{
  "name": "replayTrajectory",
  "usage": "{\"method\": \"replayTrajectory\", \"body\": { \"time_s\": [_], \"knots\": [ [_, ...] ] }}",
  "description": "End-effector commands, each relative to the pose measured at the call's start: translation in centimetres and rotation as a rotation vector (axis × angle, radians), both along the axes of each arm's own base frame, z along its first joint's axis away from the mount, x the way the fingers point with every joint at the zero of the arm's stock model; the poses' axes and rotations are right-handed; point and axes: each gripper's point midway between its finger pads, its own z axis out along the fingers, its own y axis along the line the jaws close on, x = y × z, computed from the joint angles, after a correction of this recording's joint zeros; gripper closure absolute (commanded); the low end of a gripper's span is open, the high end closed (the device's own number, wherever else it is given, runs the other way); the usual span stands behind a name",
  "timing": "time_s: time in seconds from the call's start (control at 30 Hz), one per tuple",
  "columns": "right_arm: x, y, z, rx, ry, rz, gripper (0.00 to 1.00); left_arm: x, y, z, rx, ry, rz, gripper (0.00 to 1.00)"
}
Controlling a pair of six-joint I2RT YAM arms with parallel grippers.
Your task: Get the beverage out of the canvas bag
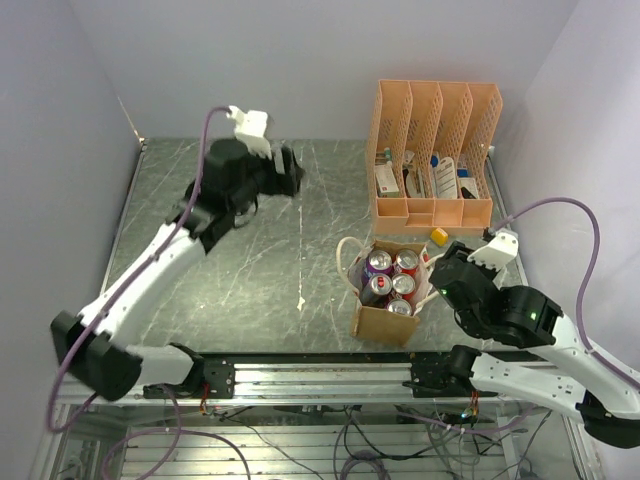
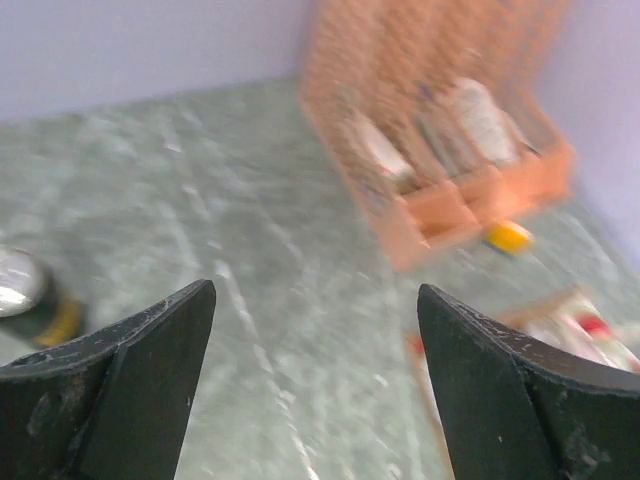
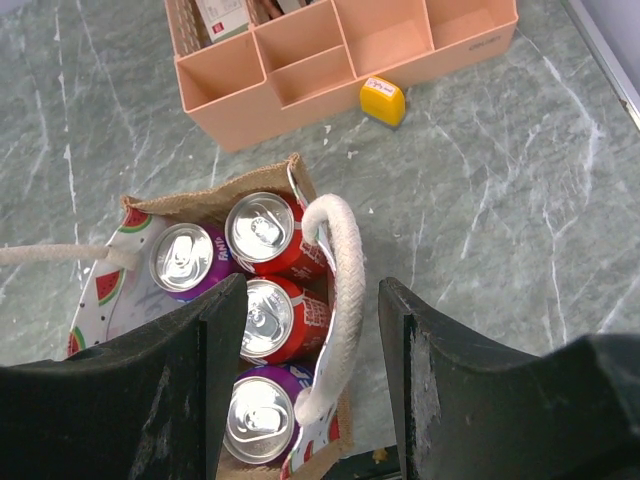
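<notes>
Cans [image 3: 262, 228], five of them, stand upright in the bag [image 1: 380, 322], which sits on the surface [image 1: 250, 260] just in front of the organizer [image 1: 433, 150]. Right jaws hang over the bag's right side, partly open, with one rope handle [image 3: 345, 260] lying loose in the gap, not pinched. Left jaws gape wide and empty, well apart at the far left, near a dark can [image 2: 25, 295] on the surface.

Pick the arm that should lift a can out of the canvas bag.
Right. The right gripper hangs directly above the canvas bag, open jaws straddling its rope handle with the cans just below. The left gripper, open and empty, is far off at back left, likely a long reach.
</notes>
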Motion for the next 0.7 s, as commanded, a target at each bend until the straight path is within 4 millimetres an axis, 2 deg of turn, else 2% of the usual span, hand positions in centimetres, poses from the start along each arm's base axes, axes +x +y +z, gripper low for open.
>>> {"method": "replayTrajectory", "body": {
  "time_s": [0.0,0.1,0.2,0.3,0.43,0.57,0.67],
  "knots": [
    [-0.1,-0.4,0.8,0.046,-0.041,-0.017,0.45,-7.8,-4.4,-0.8,-0.185,0.031,-0.222,0.09],
    [-0.2,-0.6,1.0,0.066,-0.052,-0.013,0.45,-11.5,-4.9,-3.6,-0.281,0.069,-0.252,0.11],
    [-0.4,-0.8,1.1,0.078,-0.057,-0.014,0.45,-14.7,-5.8,-5.2,-0.357,0.109,-0.315,0.14],
    [-0.4,-0.9,1.3,0.089,-0.073,-0.006,0.45,-17.5,-6.6,-5.6,-0.346,0.149,-0.38,0.15],
    [-0.5,-1.0,1.6,0.111,-0.086,-0.007,0.45,-19.6,-7.1,-5.3,-0.338,0.167,-0.413,0.16],
    [-0.5,-1.0,1.6,0.111,-0.083,-0.009,0.45,-22.3,-10.2,-6.1,-0.425,0.183,-0.514,0.24],
    [-0.5,-1.0,1.4,0.11,-0.075,-0.016,0.45,-23.4,-13.0,-6.9,-0.403,0.175,-0.528,0.25]
  ]
}}
